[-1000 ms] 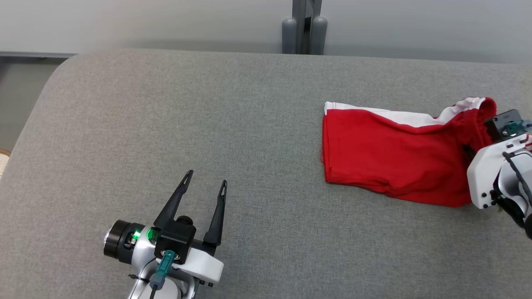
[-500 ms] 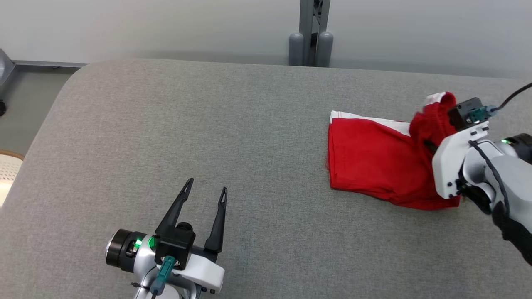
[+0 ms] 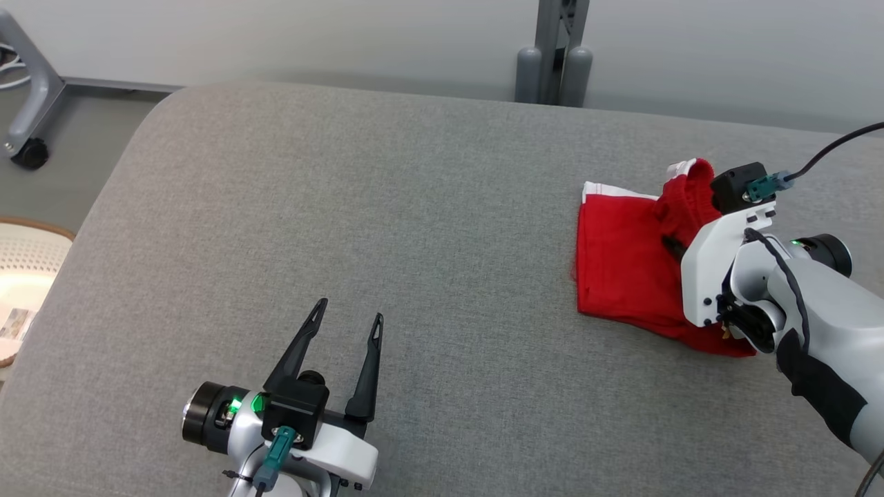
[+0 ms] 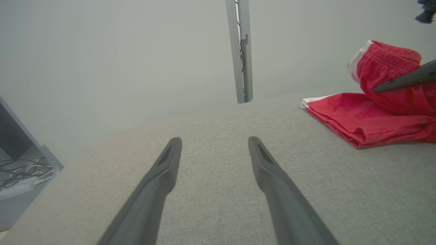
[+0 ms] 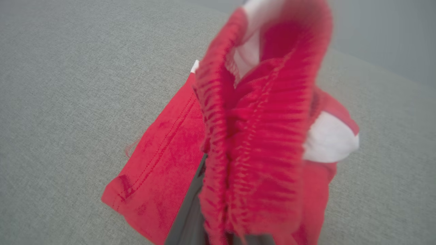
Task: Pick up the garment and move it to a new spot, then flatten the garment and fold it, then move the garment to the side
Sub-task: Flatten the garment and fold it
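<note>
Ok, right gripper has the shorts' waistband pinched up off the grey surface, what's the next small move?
Probably carry the waistband across toward the hem and lower it there. The right gripper is shut on it, raised above the shorts, whose leg half lies flat; that would likely finish the fold. The left gripper sits open, well clear.

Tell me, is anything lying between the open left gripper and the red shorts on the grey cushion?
Nothing visible. Bare grey cushion lies between the left gripper and the red shorts. The right gripper is shut on their waistband.
</note>
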Controlling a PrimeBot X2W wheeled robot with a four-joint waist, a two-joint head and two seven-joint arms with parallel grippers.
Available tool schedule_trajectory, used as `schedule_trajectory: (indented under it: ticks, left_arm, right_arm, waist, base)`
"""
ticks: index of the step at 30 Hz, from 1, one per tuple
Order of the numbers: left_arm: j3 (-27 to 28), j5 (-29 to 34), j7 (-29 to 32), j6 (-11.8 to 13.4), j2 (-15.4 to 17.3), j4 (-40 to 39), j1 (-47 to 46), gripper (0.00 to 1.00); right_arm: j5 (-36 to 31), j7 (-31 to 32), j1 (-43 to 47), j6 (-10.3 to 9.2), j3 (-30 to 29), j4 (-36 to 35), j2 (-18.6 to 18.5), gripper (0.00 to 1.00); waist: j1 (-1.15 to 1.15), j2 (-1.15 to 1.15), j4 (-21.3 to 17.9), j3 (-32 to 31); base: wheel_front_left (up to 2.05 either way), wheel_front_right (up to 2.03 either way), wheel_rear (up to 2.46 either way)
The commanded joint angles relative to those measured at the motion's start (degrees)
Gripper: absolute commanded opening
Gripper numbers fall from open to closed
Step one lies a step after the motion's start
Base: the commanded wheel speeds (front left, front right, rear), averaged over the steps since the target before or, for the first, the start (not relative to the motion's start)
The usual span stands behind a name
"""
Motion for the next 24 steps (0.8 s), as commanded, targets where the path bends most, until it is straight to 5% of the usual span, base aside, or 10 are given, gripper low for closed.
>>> schedule_trajectory:
  ticks: [1, 16, 17, 18, 24]
  left_arm:
    - [0.0, 0.1, 0.0, -0.2, 0.2, -0.2, -0.8, 1.00]
    - [-1.5, -0.5, 0.0, 0.3, -0.2, -0.3, -2.3, 1.00]
    - [-1.6, -0.6, 0.0, 0.4, -0.2, -0.2, -2.3, 1.00]
    - [-1.7, -0.6, 0.0, 0.4, -0.2, -0.1, -2.4, 1.00]
    - [-2.1, -0.6, 0.0, 0.2, -0.2, 0.6, -3.2, 1.00]
  right_arm:
    - [0.6, -0.3, -0.8, -0.03, -0.1, 0.5, 0.2, 0.00]
    - [0.7, -1.6, -1.5, -0.03, 1.4, 3.2, 0.8, 0.03]
    - [1.1, -1.7, -1.6, -0.03, 1.2, 3.6, 0.9, 0.71]
    - [2.1, -0.7, -1.5, -0.03, 0.7, 4.2, 1.2, 1.00]
    - [1.7, -2.7, -2.0, -0.03, 1.2, 4.0, 2.3, 1.00]
  waist:
    - [0.00, 0.00, 0.7, 0.8]
    - [0.00, 0.00, 4.4, 4.5]
    - [0.00, 0.00, 4.4, 4.6]
    - [0.00, 0.00, 4.5, 4.8]
    - [0.00, 0.00, 4.0, 4.5]
  base:
    - [0.00, 0.00, 0.00]
    - [0.00, 0.00, 0.00]
    - [0.00, 0.00, 0.00]
    - [0.00, 0.00, 0.00]
    - [0.00, 0.00, 0.00]
